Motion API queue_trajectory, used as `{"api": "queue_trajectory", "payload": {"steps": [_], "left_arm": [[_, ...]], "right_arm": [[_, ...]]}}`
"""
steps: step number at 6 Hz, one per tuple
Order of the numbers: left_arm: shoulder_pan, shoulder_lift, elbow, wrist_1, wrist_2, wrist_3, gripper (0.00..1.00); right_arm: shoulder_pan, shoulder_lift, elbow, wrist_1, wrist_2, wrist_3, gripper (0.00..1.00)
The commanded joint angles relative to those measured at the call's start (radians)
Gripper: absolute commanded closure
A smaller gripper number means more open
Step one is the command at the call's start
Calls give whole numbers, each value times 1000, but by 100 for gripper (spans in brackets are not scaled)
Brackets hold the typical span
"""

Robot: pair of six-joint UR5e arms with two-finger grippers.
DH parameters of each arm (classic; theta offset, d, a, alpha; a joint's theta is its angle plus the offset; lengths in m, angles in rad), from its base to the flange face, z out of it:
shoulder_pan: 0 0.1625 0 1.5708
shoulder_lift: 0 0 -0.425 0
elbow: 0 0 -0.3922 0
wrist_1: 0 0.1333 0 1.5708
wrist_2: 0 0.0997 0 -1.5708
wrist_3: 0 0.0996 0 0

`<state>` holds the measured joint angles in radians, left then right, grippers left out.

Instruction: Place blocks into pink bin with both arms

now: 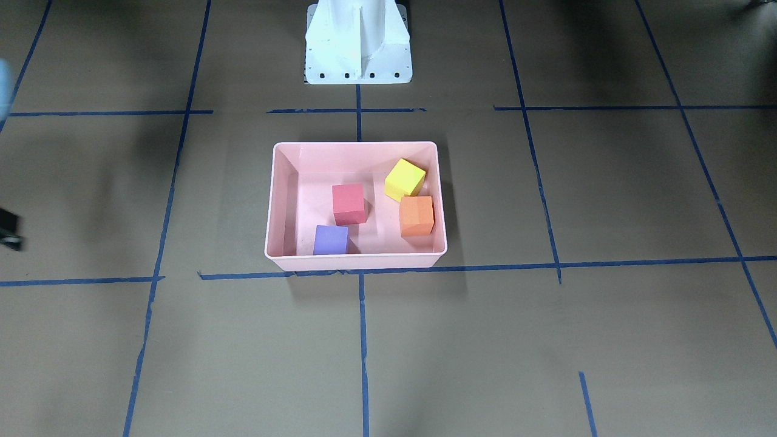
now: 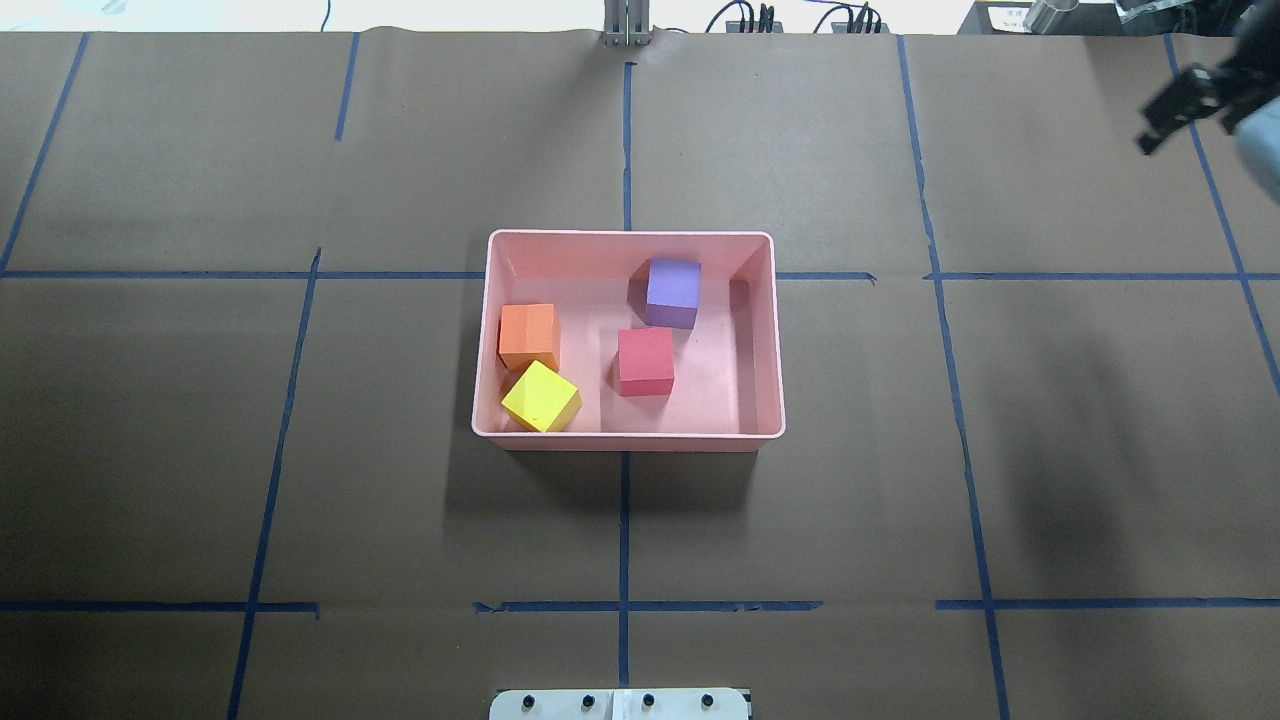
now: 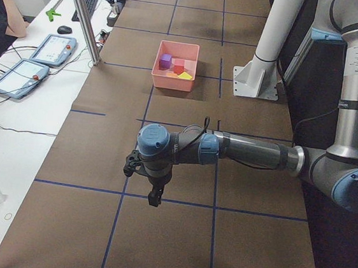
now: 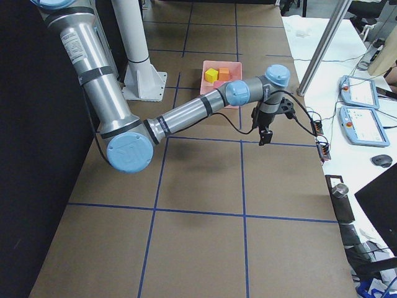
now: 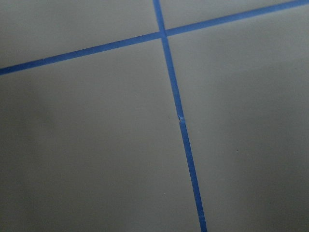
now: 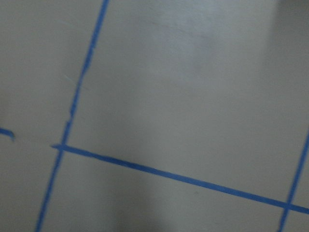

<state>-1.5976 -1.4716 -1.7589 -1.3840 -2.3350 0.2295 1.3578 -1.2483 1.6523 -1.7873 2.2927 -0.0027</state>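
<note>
- Contents of the pink bin [image 2: 700, 442]: the red block [image 2: 645, 360], purple block [image 2: 672, 292], orange block [image 2: 528, 335] and yellow-green block [image 2: 540, 396], all resting on its floor.
- The orange block and yellow-green block lie in the half of the bin toward the left jaws. They are just beside each other against that end wall, and the yellow-green one is turned at an angle to the walls.
- The purple block and red block lie in the half toward the right jaws, close together. The purple one is by the long wall farther from the robot.
- The bin stands on the brown surface [image 2: 900, 500] between the two sets of jaws and well apart from each.
- The left arm [image 3: 247, 153] reaches out low over the surface, and the left jaws point down above a blue tape line [image 5: 181, 125]. They hold nothing, but the one side view that shows them does not settle how wide they stand, so I cannot tell.
- The right arm [image 4: 186, 115] stretches out on the bin's other side, with the right jaws pointing down over bare surface. They carry no block. In the overhead view they are small and dark at the corner, so I cannot tell their width.
</note>
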Motion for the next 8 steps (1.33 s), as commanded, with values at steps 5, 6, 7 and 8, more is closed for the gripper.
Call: {"api": "queue_trajectory", "payload": {"steps": [5, 6, 7, 8], "left_arm": [[2, -4, -7, -3, 25, -27, 0], [2, -4, -8, -3, 25, -27, 0], [2, -3, -8, -3, 25, -27, 0], [2, -3, -7, -3, 25, -27, 0]], "right_arm": [[248, -427, 7, 149, 27, -287, 0], [248, -424, 6, 149, 27, -287, 0], [248, -424, 7, 149, 27, -287, 0], [248, -424, 9, 149, 27, -287, 0]]}}
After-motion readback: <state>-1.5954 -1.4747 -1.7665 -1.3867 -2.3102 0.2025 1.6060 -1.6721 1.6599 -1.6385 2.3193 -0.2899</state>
